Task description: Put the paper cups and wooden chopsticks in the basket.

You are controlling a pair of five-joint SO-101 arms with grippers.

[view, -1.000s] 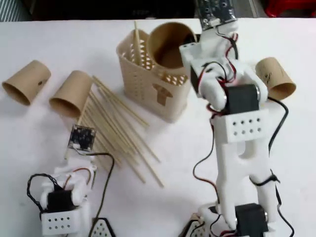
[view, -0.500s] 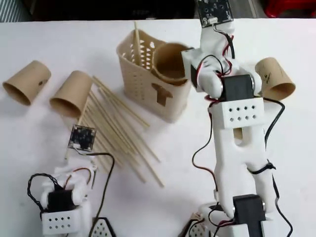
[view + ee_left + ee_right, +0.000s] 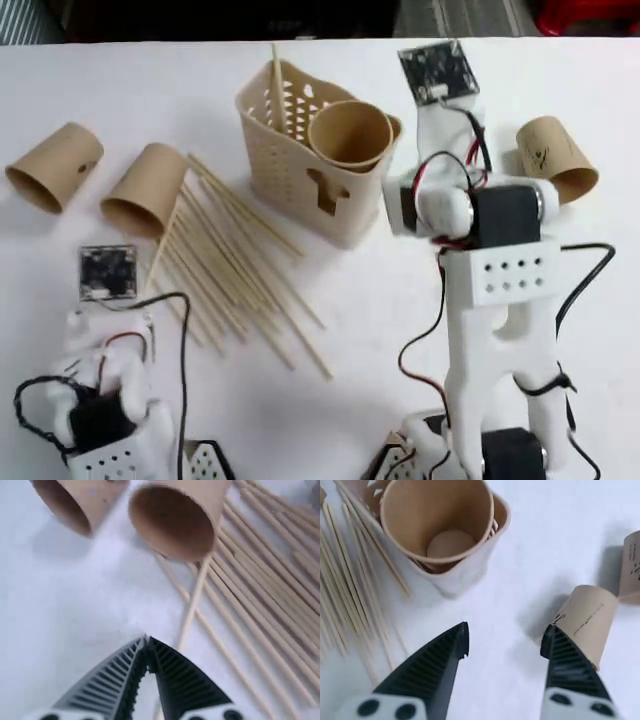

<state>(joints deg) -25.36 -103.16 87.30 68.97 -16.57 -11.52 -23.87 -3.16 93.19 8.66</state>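
Note:
The cream slotted basket [image 3: 296,160] stands upright at the table's middle back, with a paper cup [image 3: 350,133] and one chopstick [image 3: 275,80] inside. Two more cups [image 3: 52,165] [image 3: 145,190] lie on their sides at the left. A fourth cup [image 3: 557,158] lies at the right. Several wooden chopsticks [image 3: 235,265] lie fanned in front of the basket. My right gripper [image 3: 506,635] is open and empty, between the basket [image 3: 445,582] and the lying cup [image 3: 587,620]. My left gripper [image 3: 147,641] is shut and empty, over a chopstick [image 3: 192,605], near a cup's mouth [image 3: 172,520].
The white right arm [image 3: 495,270] stretches from the front edge toward the basket's right side. The left arm [image 3: 100,410] sits folded at the front left corner. A dark edge runs behind the white table's back.
The right gripper let go of the cup, which now sits down in the basket, and the arm drew back toward the front. The left arm shifted left.

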